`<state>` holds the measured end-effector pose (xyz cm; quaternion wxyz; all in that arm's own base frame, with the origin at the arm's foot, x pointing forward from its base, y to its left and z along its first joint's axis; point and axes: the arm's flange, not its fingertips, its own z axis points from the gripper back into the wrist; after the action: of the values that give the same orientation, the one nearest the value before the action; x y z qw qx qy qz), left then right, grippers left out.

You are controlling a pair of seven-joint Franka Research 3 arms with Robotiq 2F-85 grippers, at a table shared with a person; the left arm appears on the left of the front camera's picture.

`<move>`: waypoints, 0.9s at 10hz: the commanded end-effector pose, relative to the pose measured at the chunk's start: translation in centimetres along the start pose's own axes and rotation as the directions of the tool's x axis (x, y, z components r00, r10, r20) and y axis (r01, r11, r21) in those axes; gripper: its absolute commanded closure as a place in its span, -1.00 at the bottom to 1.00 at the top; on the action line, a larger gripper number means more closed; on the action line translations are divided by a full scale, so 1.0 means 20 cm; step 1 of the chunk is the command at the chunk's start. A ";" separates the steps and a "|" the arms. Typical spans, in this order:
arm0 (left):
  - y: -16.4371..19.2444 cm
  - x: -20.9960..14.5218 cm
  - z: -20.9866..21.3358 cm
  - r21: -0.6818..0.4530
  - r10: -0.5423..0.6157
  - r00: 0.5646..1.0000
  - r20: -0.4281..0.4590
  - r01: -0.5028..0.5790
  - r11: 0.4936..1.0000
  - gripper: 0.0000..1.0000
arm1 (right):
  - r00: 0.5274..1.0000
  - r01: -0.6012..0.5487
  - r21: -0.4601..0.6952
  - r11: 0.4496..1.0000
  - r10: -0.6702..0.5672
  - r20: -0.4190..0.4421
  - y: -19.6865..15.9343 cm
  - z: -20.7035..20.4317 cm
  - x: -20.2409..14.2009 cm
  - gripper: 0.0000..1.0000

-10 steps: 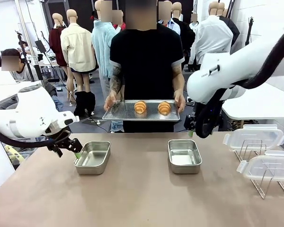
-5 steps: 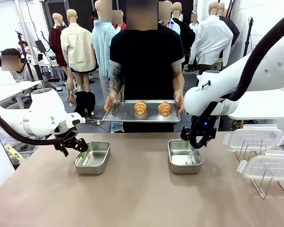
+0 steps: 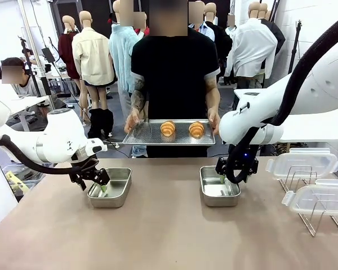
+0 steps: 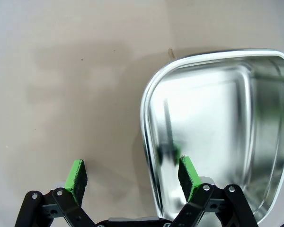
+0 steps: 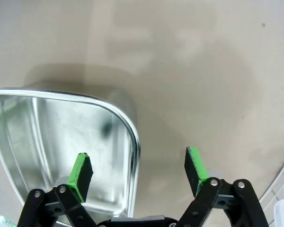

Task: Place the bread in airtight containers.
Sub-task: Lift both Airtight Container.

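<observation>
Front view: two croissants (image 3: 167, 128), two tins (image 3: 110, 187), two lids (image 3: 302, 163)

**CAMERA PLACEMENT: ONE FIXED, TWO WRIST-MOUNTED**

Front camera: fixed at the near edge of the table (image 3: 169, 236), facing 12 o'clock toward the person (image 3: 174, 84). It is mid-range and covers the left tin (image 3: 108, 201) and right tin (image 3: 219, 201).

Left wrist camera: close, looking down, with the left tin (image 4: 213, 118) at 3 o'clock in frame.

Right wrist camera: close, looking down, with the right tin (image 5: 52, 132) at 8 o'clock.

Each wrist view shares its tin and adjoining table with the front view.
</observation>
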<state>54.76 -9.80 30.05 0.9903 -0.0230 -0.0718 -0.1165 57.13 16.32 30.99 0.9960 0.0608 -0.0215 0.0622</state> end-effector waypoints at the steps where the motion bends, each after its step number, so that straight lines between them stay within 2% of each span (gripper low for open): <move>1: -0.04 0.04 0.02 0.044 0.015 1.000 -0.005 -0.014 0.999 -0.81 | 1.000 0.003 0.013 1.000 -0.003 0.005 -0.02 -0.04 0.00 -0.54; 2: -0.07 0.03 0.04 0.047 0.009 1.000 0.007 -0.009 0.999 -0.47 | 1.000 0.007 0.018 1.000 -0.007 0.011 -0.03 -0.03 0.00 -0.15; 5: -0.10 0.02 0.06 0.068 0.003 1.000 0.012 -0.004 0.998 0.71 | 1.000 0.006 0.003 1.000 -0.006 0.024 -0.02 -0.01 0.01 1.00; 6: -0.11 0.01 0.07 0.063 0.002 1.000 0.013 -0.003 0.998 1.00 | 1.000 0.007 -0.004 1.000 -0.007 0.021 -0.02 0.00 0.01 1.00; 9: -0.10 -0.02 0.11 0.039 0.007 1.000 0.010 -0.007 0.999 1.00 | 1.000 0.012 -0.001 1.000 -0.012 0.001 -0.03 0.02 0.01 1.00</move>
<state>54.44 -11.61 31.56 0.9890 -0.0044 -0.0815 -0.1235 57.45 15.98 31.02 0.9961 0.0608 -0.0249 0.0587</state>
